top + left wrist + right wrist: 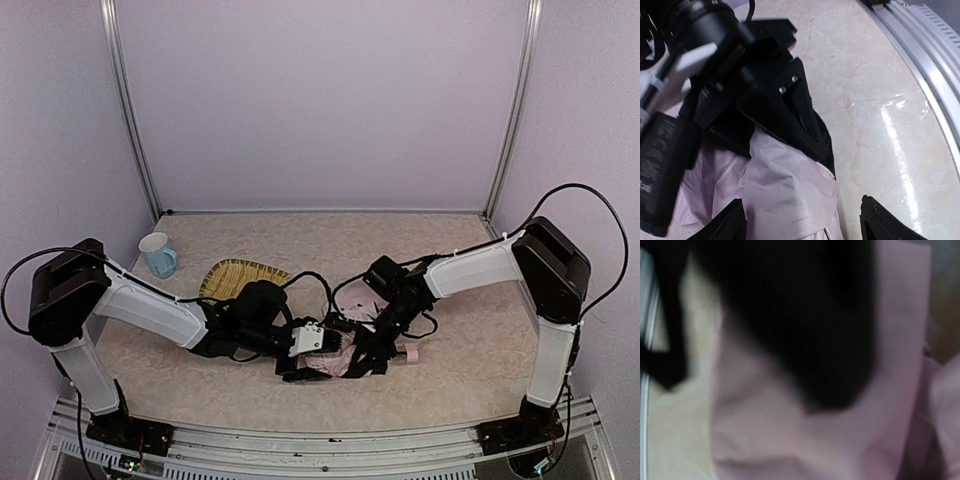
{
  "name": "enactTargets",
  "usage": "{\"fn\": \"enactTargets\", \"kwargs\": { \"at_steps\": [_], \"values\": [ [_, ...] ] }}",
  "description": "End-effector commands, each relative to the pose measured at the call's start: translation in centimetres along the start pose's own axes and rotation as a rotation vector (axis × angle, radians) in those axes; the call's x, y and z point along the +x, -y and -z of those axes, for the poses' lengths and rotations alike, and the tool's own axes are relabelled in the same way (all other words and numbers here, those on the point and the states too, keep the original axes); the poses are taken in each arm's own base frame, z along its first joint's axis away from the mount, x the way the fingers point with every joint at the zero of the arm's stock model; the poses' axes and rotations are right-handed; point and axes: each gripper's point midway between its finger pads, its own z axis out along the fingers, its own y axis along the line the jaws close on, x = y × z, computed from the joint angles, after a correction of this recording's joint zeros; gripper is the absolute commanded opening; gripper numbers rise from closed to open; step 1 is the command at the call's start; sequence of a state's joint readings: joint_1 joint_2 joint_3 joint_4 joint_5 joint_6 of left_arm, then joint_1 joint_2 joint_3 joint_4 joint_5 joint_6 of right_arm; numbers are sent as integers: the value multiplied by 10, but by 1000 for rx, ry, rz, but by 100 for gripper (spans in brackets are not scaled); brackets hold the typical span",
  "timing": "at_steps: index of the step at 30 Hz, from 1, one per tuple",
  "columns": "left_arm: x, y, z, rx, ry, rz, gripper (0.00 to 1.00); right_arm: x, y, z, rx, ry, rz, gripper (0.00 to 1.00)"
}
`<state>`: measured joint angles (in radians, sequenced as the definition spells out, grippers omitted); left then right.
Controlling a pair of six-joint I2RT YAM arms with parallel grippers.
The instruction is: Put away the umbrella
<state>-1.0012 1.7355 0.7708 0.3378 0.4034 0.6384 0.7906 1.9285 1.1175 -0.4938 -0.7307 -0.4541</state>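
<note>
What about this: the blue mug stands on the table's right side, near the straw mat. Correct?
No. The top external view shows the blue mug on the table's left side, near the straw mat.

Quick rundown of the other stuff we can see: a light blue mug (157, 255) stands upright at the far left of the beige marbled worktop (420, 235). Just to its right, not touching, lies a woven yellow straw mat (238, 275) (we only get part of it). We've also got pale lilac walls (320, 100), silver metal posts (128, 110) in the back corners, and a ribbed metal rail (920, 45) along the near edge.
</note>
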Motion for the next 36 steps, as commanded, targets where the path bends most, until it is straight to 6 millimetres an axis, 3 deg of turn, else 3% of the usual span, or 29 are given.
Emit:
{"fn": "enactTargets", "kwargs": {
  "at_steps": [1,8,12,17,22,24,27,30,33,36],
  "values": [
    [32,-3,-11,-35,-140,-4,76,39,-4,-17,-84,-94,-129,23],
    [63,-1,-30,-19,-256,47,71,31,10,-16,-76,-62,-121,29],
    [75,6,-39,28,-305,82,48,13,29,-5,28,-5,-102,50],
    [86,13,-39,52,-344,99,23,-28,46,32,205,120,-100,70],
    [100,11,-38,23,-411,111,15,-71,37,85,347,291,-88,76],
    [104,10,-38,16,-428,119,14,-74,35,109,436,349,-144,77],
    [106,11,-39,17,-433,130,13,-54,37,138,566,375,-296,76],
    [109,12,-41,18,-439,145,13,-21,40,166,723,379,-492,75],
    [109,11,-44,25,-449,158,13,44,47,201,992,285,-758,72],
    [110,11,-45,30,-456,166,13,107,38,226,1230,136,-951,67]
  ]
}}
